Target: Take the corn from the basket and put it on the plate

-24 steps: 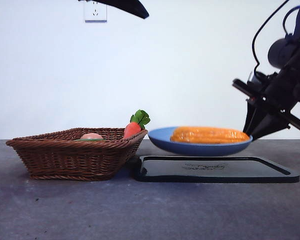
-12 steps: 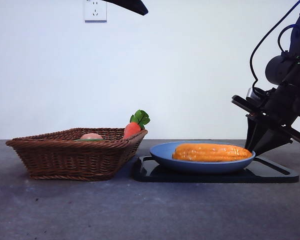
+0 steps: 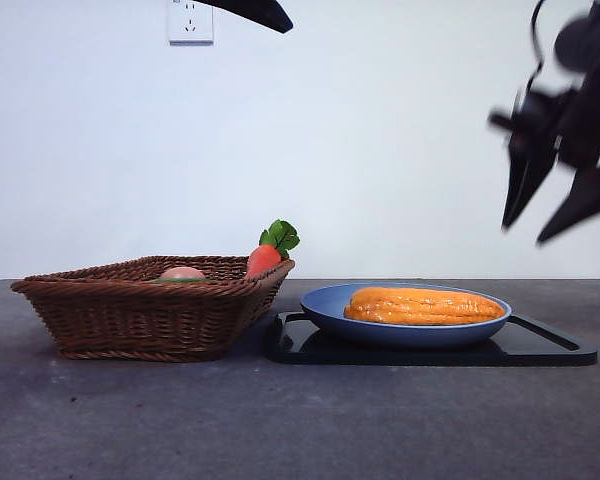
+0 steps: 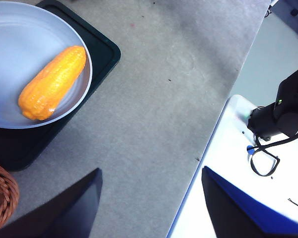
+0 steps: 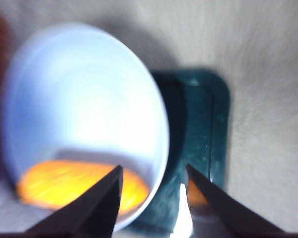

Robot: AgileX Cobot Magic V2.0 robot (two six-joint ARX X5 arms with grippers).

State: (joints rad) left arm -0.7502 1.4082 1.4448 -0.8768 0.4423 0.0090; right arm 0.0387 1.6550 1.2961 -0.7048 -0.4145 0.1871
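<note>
The orange-yellow corn lies lengthwise in the blue plate, which rests on the black tray. To its left stands the brown wicker basket. My right gripper hangs open in the air above the plate's right rim, touching nothing. Its blurred wrist view looks down on the plate and corn between its spread jaws. My left gripper is open and empty, high over the table, with the corn and plate far below.
A flat black tray sits under the plate. In the basket are a red carrot toy with green leaves and a round pinkish item. The left arm shows as a black tip at the top. The table's edge runs well away from the tray.
The plate with the corn came down from just above the tray to rest on it. My right gripper then left the plate's right rim and rose.
</note>
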